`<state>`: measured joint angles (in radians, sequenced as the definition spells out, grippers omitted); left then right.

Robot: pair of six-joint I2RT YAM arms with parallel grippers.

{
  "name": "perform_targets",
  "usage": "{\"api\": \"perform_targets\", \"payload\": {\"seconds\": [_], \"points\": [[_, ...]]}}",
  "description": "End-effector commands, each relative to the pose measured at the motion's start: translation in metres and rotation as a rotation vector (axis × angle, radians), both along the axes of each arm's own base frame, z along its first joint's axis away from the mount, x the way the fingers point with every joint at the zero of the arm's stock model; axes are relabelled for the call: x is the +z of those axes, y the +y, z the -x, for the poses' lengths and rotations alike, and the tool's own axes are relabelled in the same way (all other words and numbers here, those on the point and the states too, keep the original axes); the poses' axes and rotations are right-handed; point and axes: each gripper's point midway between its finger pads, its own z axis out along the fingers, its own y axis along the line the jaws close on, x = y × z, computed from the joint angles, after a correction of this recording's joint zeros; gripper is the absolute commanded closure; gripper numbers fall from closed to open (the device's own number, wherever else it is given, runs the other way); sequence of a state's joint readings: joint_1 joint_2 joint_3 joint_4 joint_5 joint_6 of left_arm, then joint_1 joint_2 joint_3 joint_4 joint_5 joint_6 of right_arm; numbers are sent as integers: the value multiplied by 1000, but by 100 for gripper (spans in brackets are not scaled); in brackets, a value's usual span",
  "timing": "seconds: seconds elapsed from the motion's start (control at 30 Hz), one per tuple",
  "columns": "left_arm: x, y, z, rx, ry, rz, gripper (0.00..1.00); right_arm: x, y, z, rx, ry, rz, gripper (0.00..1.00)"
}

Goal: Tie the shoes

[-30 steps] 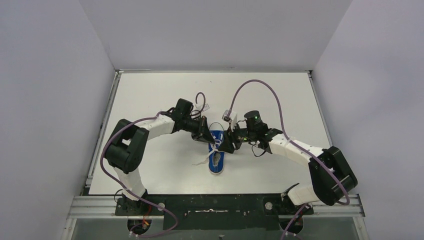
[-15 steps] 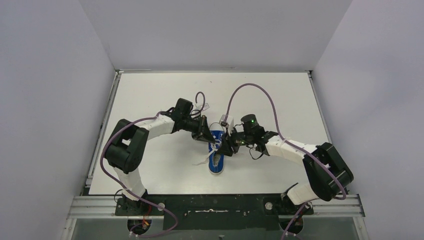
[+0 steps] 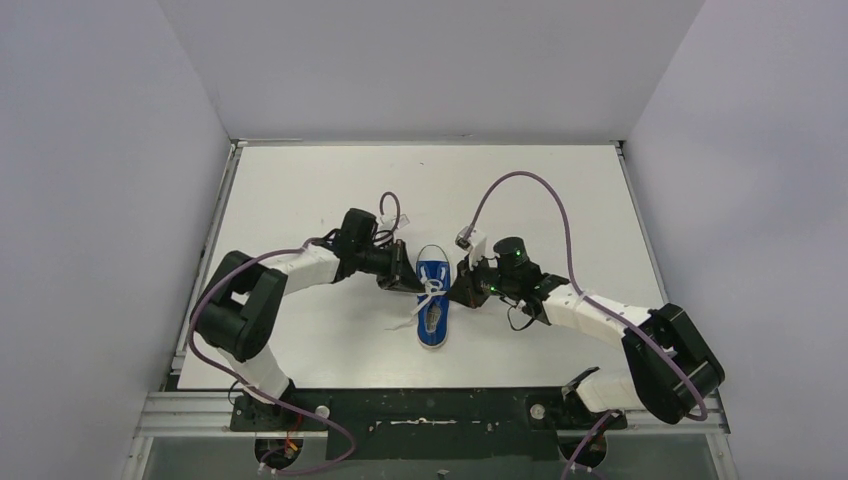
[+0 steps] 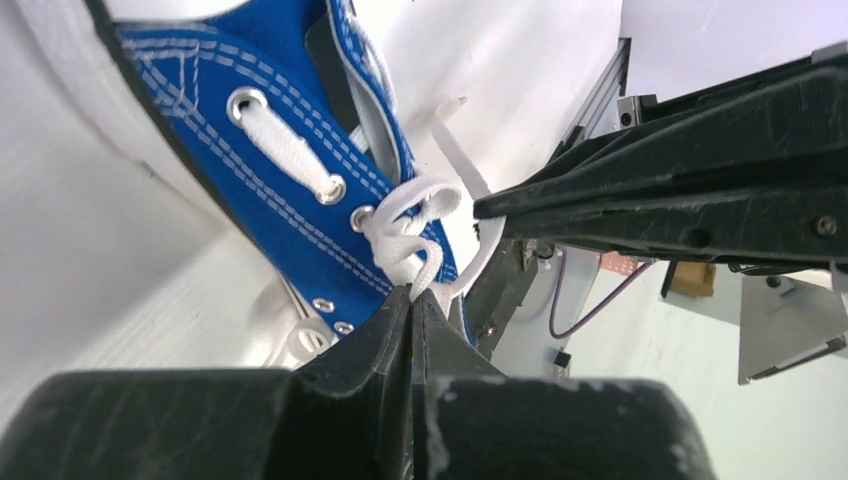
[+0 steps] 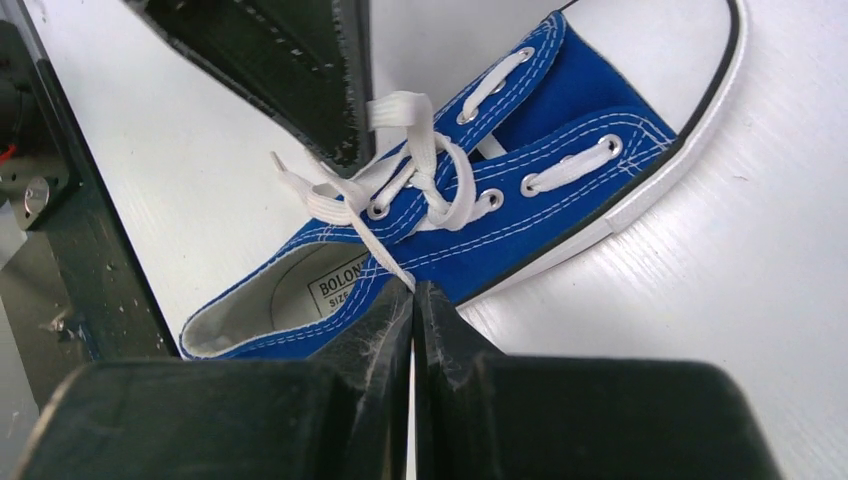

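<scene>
Blue sneaker (image 3: pixel 432 305) mid-counter (image 3: pixel 300 190), slightly toward near edge. Left fingers (image 4: pixel 385 330) pinched together on lace (image 5: pixel 420 175) strand; right fingers (image 5: pixel 385 320) clamped on other strand. Arms flank shoe, likely to pull opposite ways and cinch crossing.

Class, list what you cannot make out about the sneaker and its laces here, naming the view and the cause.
1. Top view: how the laces cross at the knot, too small.
2. Right wrist view: the insole print, partly covered by the sneaker side wall.
3. Left wrist view: the sneaker heel, hidden behind the left tool.
4. Right wrist view: how much of the laces the right tool pinches, hidden between its fingers.
</scene>
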<state>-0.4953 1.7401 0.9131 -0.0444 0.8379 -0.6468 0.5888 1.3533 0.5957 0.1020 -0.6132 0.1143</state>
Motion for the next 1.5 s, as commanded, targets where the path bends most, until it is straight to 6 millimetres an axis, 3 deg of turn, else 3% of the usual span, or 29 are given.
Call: {"api": "perform_targets", "payload": {"seconds": [0.0, 0.17, 0.3, 0.53, 0.77, 1.0, 1.07, 1.13, 1.23, 1.3, 1.4, 1.47], "points": [[26, -2, -15, 93, -154, 71, 100, 23, 6, -21, -121, -45, -115, 100], [18, 3, -11, 116, -136, 33, 100, 18, 11, -23, -115, -3, -116, 100], [7, 18, -1, 91, -99, -98, 100, 13, 10, -25, -116, 5, -91, 100], [6, 19, 14, 79, -51, -83, 100, 3, -2, -27, -158, 23, -32, 100], [-4, 26, 14, 71, -34, -150, 98, 8, -4, -22, -126, 18, -43, 100], [43, 36, -9, -24, -282, -216, 52, 6, 5, -16, -68, 53, -62, 100], [55, 38, -19, -45, -343, -231, 45, 9, 8, -16, -62, 52, -68, 100], [69, 31, -34, -49, -396, -218, 30, 11, 10, -16, -59, 50, -71, 100], [73, 17, -48, -87, -390, -213, 20, 12, 13, -16, -56, 45, -69, 100], [72, 0, -51, -134, -369, -183, 19, 12, 14, -16, -60, 46, -69, 100], [58, -18, -44, -211, -317, -162, 35, 14, 16, -16, -63, 43, -71, 100], [47, -24, -40, -236, -294, -155, 53, 16, 17, -17, -64, 36, -71, 100]]}}
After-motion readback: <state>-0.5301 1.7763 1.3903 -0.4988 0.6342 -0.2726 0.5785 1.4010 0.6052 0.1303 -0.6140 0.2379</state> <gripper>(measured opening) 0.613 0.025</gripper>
